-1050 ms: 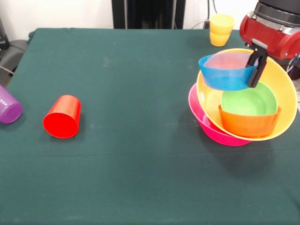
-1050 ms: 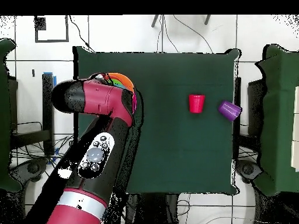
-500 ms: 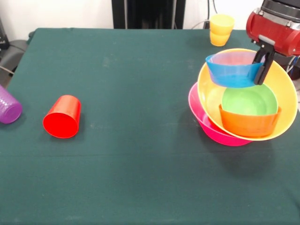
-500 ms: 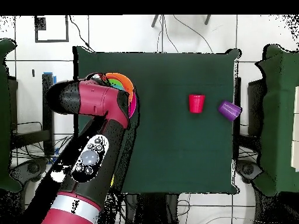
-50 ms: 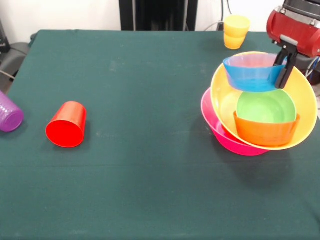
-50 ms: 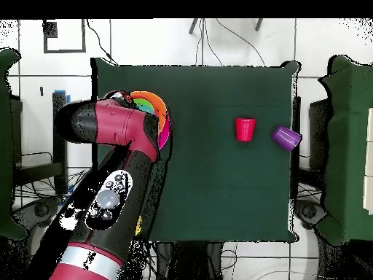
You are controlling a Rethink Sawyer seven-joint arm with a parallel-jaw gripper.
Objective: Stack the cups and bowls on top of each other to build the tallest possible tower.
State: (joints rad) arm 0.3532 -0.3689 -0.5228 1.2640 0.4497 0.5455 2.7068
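Blue bowl (image 5: 252, 73) has moved right and slightly up since a second ago.
Jaws of the gripper (image 5: 284, 65) pinch its rim, above the yellow-orange bowl (image 5: 304, 95) of the tower (image 5: 226, 135) on the tabletop (image 5: 150, 100).

Robot lab, by every sign. Red and black Sawyer arm (image 6: 116, 146) mounted at the edge of a table (image 5: 150, 190) draped in dark green cloth, nothing homely about it. Around the table, pale tiled floor (image 6: 218, 47) strewn with loose black cables (image 6: 226, 33). Beyond the table's far edge in the front view, a black equipment stand (image 5: 157, 15) against a white wall (image 5: 60, 12).
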